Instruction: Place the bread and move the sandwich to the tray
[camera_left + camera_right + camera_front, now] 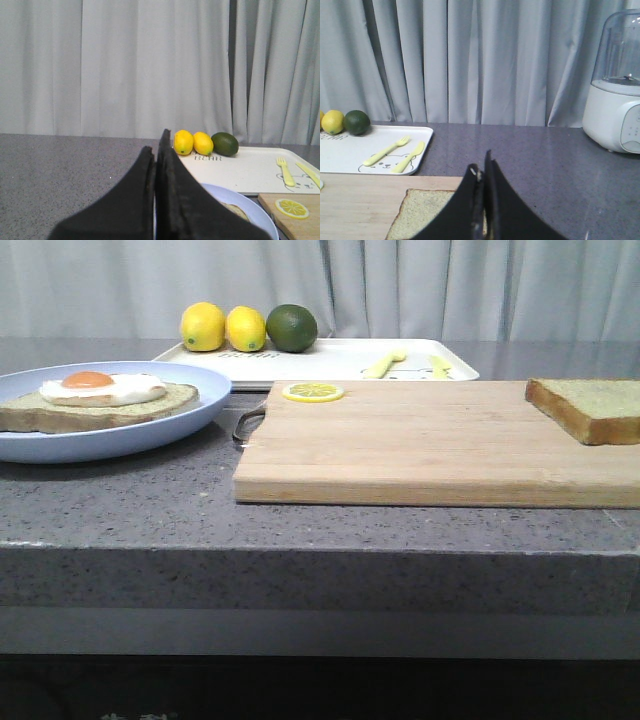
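Observation:
The bread [590, 407], a thick slice with brown crust and pale greenish face, lies at the right end of the wooden cutting board [430, 445]; it also shows in the right wrist view [425, 212]. The sandwich [100, 400], an egg-topped slice, lies on a round pale-blue plate [60, 445] at the left. The white tray [330, 360] lies behind the board. Neither gripper shows in the front view. My left gripper [156, 150] is shut and empty above the plate [255, 215]. My right gripper [481, 169] is shut and empty above the bread.
Two lemons [225, 328] and a lime [291, 328] sit on the tray's left end, a yellow fork [383, 364] and knife [441, 365] on its right. A lemon slice [313, 392] lies on the board. A white blender [617, 95] stands at the far right. Curtains hang behind.

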Robot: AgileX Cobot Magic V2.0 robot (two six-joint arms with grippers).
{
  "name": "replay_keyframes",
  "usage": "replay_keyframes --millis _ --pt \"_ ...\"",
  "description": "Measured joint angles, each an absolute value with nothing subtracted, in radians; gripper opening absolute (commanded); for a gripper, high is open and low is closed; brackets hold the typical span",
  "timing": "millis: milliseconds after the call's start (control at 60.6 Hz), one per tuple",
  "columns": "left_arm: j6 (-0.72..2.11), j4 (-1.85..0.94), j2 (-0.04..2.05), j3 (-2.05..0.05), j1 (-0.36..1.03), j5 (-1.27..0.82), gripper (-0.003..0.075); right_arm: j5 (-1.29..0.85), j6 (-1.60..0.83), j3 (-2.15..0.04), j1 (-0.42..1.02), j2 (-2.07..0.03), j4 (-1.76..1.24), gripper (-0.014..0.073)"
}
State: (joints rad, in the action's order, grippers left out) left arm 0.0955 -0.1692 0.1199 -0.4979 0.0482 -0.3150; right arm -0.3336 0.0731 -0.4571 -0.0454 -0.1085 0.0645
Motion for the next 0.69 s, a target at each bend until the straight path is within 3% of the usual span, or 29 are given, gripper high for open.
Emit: replay_keyframes --millis 231,693 --pt "0.095 -0.168 0.313 -0.671 0.048 -0.531 -0.0018 -0.538 0.073 -0.618 -0.045 -0.270 0.070 -0.0068" --pt "0.095 -0.174 0.456 -0.686 0.048 -0.583 -0.0018 -0.669 0.073 -0.634 -0.045 -0.455 0.070 -0.0068"
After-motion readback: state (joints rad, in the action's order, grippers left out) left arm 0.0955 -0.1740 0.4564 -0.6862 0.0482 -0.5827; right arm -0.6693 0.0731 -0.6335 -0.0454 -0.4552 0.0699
